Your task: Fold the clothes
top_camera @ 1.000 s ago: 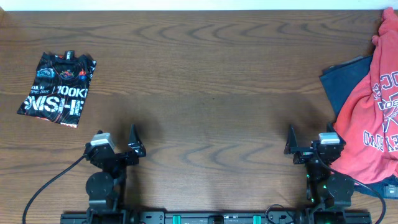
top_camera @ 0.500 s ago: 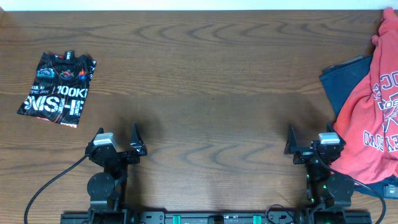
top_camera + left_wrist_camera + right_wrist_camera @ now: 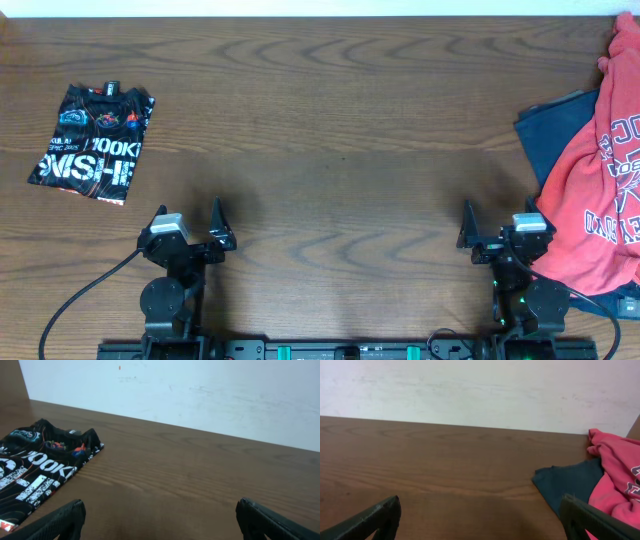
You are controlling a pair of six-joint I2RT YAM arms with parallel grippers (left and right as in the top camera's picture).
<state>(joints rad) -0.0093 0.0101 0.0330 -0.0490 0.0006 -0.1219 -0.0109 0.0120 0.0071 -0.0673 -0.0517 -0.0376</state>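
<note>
The clothes, a black jersey (image 3: 92, 140) with white lettering and small logos, lie folded into a small rectangle at the table's far left. The left wrist view shows the jersey (image 3: 40, 467) flat on the wood, ahead and to the left. My left gripper (image 3: 188, 214) sits near the front edge, well to the right of and nearer than the jersey, open with only bare wood between its fingers (image 3: 65, 517). My right gripper (image 3: 497, 214) is at the front right, open and holding nothing (image 3: 480, 512).
A red shirt (image 3: 600, 190) with white print is heaped at the right edge, partly over a dark blue garment (image 3: 548, 135). Both lie just right of my right gripper; in the right wrist view the red shirt (image 3: 620, 475) and blue garment (image 3: 570, 482) show. A white wall runs behind the table.
The left gripper shifted slightly to the right a second ago and has stayed still since. The jersey, the right arm and the other garments have not moved.
</note>
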